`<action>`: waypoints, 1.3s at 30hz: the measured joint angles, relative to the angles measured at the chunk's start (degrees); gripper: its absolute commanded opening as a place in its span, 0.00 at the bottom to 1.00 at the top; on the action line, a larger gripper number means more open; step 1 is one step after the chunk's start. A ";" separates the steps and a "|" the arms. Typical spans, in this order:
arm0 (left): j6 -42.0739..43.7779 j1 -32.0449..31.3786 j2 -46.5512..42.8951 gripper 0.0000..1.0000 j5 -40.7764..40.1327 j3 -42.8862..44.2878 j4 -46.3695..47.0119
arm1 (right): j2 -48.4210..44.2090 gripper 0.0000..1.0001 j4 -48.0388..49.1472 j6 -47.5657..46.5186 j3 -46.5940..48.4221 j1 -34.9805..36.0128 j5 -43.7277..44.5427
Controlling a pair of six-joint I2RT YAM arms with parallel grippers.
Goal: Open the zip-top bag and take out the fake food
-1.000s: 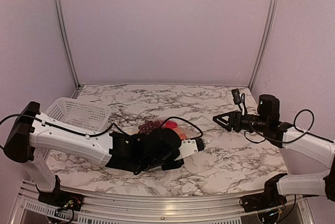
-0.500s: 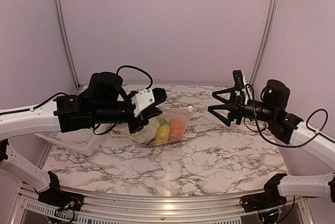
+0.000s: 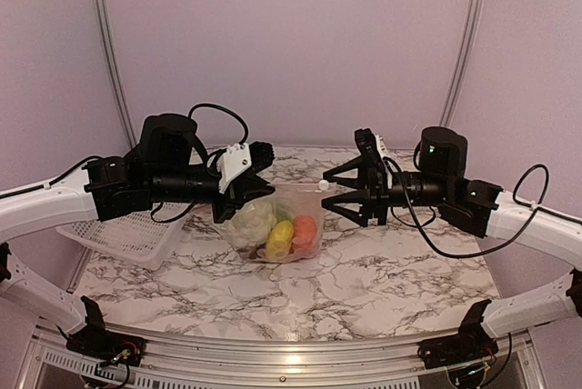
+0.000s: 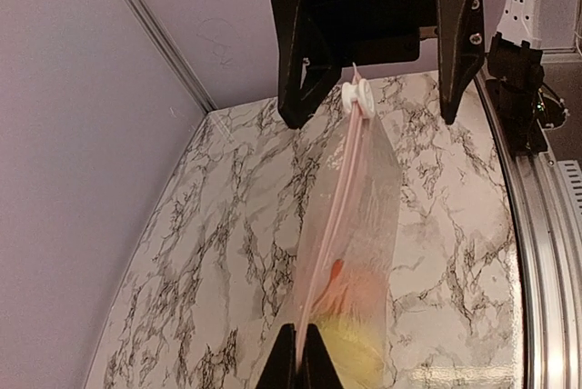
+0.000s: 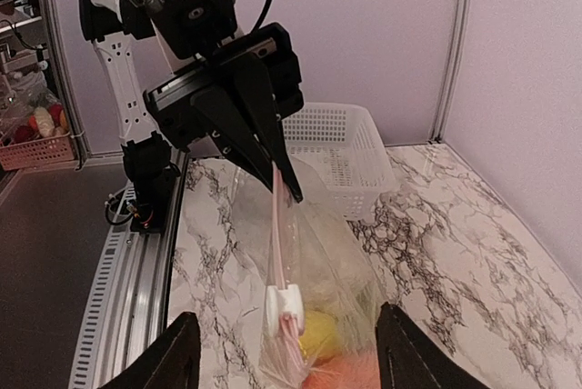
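Observation:
The clear zip-top bag (image 3: 289, 207) hangs in the air above the table, its pink zip strip held level between the arms. My left gripper (image 3: 257, 191) is shut on the strip's left end, which also shows in the left wrist view (image 4: 300, 364). The fake food sits low in the bag: white cauliflower (image 3: 254, 221), a yellow piece (image 3: 279, 239) and an orange piece (image 3: 306, 228). My right gripper (image 3: 328, 192) is open, one finger on either side of the white slider (image 3: 324, 185) without touching it. The right wrist view shows the slider (image 5: 284, 303) between my open fingers (image 5: 177, 353).
A white mesh basket (image 3: 127, 230) stands at the left of the marble table (image 3: 391, 262), below my left arm; it also shows in the right wrist view (image 5: 338, 148). Purple walls and metal posts close in the back and sides.
My left arm has lifted the bag off the table and holds it up by the zip strip. My right gripper has moved left, up to the slider end of the bag.

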 measured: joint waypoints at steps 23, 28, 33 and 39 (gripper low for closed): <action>-0.13 2.16 0.42 0.03 3.85 0.00 0.07 | 2.36 0.00 -3.67 -3.52 2.21 0.63 4.39; -2.03 2.16 1.29 0.46 4.63 0.66 0.22 | 2.38 0.00 -3.76 -2.45 2.21 0.66 4.85; -6.16 0.20 4.22 0.52 5.44 5.27 1.60 | 2.51 0.00 -3.85 -1.64 2.49 1.11 5.29; -7.23 -4.22 8.98 0.44 4.37 10.47 3.91 | 3.15 0.00 -3.82 -0.63 2.99 1.90 5.60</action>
